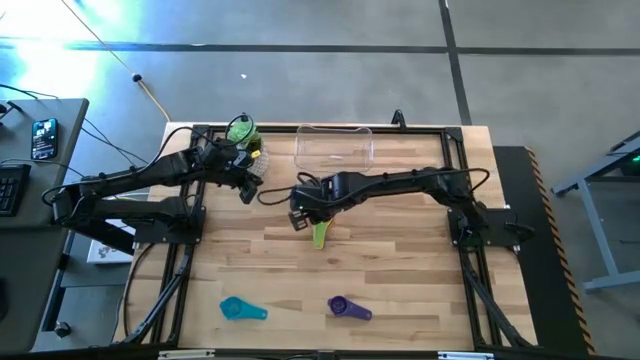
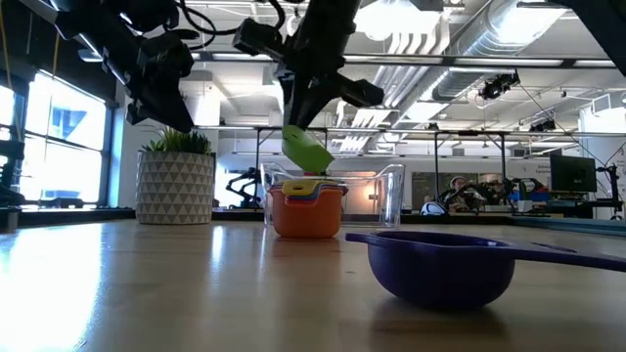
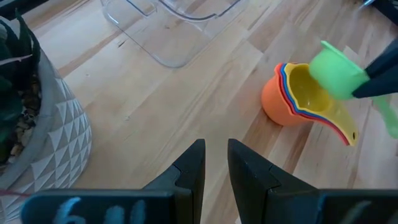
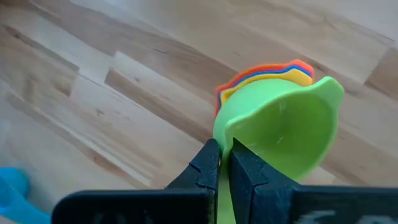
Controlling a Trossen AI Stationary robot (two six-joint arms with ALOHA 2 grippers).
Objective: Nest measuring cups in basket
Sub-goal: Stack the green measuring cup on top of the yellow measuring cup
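The clear, see-through plastic rectangular basket (image 1: pixel 335 146) sits at the table's twelve o'clock edge in the overhead view, and nothing shows inside it. At its seven o'clock, out on the bare wood, stands a nested stack of plastic measuring cups (image 3: pixel 297 98): an orange cup outermost, then red, blue and yellow rims inside it. The right gripper (image 4: pixel 225 163) is clamped on the handle of the green plastic measuring cup (image 4: pixel 281 132) and holds it tilted in the air just above that stack, clear of the yellow cup. The left gripper (image 3: pixel 212 163) hangs at the stack's nine o'clock with its fingers parted by a narrow gap and nothing between them, beside the white, triangle-patterned pot with a green plant (image 2: pixel 176 186), which stands at the basket's nine o'clock. Well apart, near the six o'clock edge, lie the teal plastic measuring cup (image 1: pixel 240 309) and, at its three o'clock, the purple plastic measuring cup (image 1: pixel 346 308).
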